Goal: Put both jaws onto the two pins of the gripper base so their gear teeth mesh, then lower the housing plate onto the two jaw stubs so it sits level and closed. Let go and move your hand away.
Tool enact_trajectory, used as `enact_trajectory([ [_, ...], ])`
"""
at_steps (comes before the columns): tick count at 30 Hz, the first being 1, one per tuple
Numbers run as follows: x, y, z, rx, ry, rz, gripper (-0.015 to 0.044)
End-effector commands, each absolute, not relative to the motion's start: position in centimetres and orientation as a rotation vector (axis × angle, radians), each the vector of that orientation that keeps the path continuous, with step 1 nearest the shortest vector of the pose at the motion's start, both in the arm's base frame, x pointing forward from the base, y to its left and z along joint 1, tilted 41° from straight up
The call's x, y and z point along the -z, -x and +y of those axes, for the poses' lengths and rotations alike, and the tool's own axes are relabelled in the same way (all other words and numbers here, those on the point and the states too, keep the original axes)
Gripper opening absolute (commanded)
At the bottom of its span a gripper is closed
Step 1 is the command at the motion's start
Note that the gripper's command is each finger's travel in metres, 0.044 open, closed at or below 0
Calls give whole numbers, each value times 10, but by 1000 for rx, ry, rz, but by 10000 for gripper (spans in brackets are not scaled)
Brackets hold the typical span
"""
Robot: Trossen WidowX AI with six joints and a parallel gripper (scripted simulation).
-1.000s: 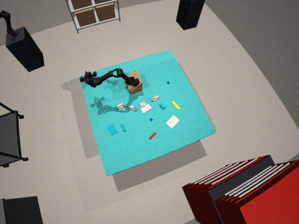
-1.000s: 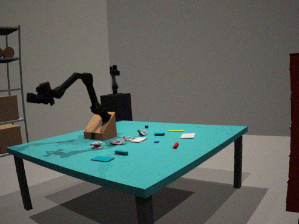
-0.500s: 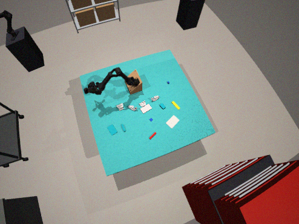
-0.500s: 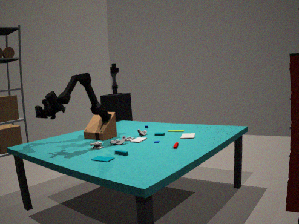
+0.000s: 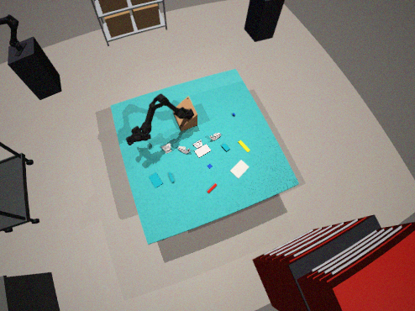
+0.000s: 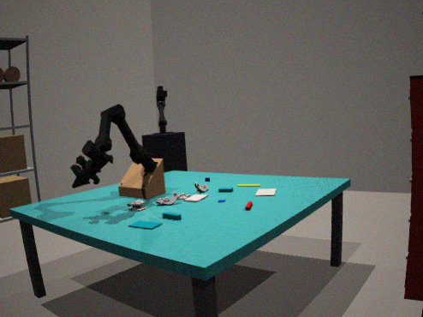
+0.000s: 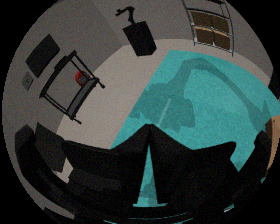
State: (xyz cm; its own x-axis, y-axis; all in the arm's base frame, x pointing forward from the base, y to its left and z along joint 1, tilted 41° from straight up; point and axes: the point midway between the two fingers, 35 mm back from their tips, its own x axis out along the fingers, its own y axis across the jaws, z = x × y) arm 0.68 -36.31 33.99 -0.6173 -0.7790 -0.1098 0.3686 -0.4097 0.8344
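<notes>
Four small grey-white parts lie apart in a loose row: one part (image 5: 166,148) (image 6: 137,206) nearest the arm's hand, a slim curved part (image 5: 183,150) (image 6: 168,200), a part (image 5: 197,144) behind a white flat plate (image 5: 202,150) (image 6: 196,198), and another slim part (image 5: 215,136) (image 6: 201,188) at the far end. The two slim ones look like jaws; which others are the gripper base and housing plate I cannot tell. My gripper (image 5: 129,141) (image 6: 75,184) (image 7: 149,127) is shut and empty, high above the table's left edge, away from all parts.
On the turquoise table (image 5: 176,213) (image 6: 205,252) are a teal slab (image 5: 155,180) (image 6: 145,224), a teal block (image 5: 171,177) (image 6: 171,216), a red bar (image 5: 212,188) (image 6: 248,206), a yellow bar (image 5: 244,146), a cream plate (image 5: 239,169) and the arm's wooden base block (image 5: 188,123).
</notes>
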Motion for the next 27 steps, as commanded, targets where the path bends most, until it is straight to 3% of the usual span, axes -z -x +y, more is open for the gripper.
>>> enact_trajectory([
  [1,-312,-42,-365,2008,-748,-977,0],
  [14,-220,-161,-323,1813,-1066,-680,0],
  [27,-118,-239,-208,1702,-1294,-287,0],
])
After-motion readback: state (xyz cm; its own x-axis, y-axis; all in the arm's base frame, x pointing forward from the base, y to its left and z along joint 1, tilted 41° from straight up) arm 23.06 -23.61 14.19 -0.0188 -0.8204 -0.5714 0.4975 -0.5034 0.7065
